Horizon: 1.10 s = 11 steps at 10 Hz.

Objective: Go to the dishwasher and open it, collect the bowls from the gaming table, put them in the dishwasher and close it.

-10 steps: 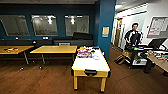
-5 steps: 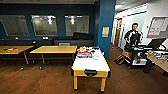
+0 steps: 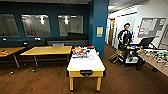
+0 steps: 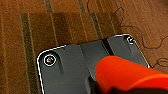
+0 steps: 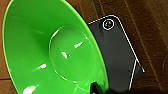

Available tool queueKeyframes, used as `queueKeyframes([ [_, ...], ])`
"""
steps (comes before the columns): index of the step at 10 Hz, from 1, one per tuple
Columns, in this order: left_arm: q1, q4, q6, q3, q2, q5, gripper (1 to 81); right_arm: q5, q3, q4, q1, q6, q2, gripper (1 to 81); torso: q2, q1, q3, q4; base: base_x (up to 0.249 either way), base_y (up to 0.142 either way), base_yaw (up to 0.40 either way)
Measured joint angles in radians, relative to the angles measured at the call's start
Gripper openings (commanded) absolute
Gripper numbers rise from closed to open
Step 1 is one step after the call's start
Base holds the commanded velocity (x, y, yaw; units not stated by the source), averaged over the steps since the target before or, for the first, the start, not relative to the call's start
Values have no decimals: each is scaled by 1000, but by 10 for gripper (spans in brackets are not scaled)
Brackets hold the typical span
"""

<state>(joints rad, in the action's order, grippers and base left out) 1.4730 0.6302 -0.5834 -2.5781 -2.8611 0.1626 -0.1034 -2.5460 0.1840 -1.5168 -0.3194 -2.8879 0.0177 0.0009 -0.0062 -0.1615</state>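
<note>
The gaming table [image 3: 85, 65], white-topped with a yellow frame and a black slot at its near end, stands in the middle of the head view, a few steps ahead. Colourful items lie at its far end. A bright green bowl [image 5: 50, 50] hangs over the brown floor in the right wrist view. My right gripper [image 5: 99, 89] is shut on its rim. An orange-red dish [image 4: 125, 75] hangs over the carpet in the left wrist view, and my left gripper [image 4: 100, 88] is shut on it. The dishwasher is out of view.
Two wooden tables [image 3: 47, 50] stand at the left before a dark blue wall. A blue pillar [image 3: 99, 27] rises behind the gaming table. A person [image 3: 125, 37] with a cart [image 3: 130, 56] is at the right, next to a table-football table [image 3: 157, 58]. A thin cable [image 4: 140, 32] lies on the floor.
The head view has shifted only slightly. The gaming table, the person and the other tables stay where they were.
</note>
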Motion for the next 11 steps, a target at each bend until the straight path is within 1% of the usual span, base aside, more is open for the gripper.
queueKeyframes([
  [5, 2, 0, 0, -2, -6, -1, 10, 1, -2, 0, 2, 1, -1, 10, 0, 0, 0, 0, 0, 0, -335],
  [11, 1, 0, 0, -3, -18, -4, 10, 1, -4, 0, 1, 1, -2, 10, 0, 0, 0, 0, 0, 0, -368],
])
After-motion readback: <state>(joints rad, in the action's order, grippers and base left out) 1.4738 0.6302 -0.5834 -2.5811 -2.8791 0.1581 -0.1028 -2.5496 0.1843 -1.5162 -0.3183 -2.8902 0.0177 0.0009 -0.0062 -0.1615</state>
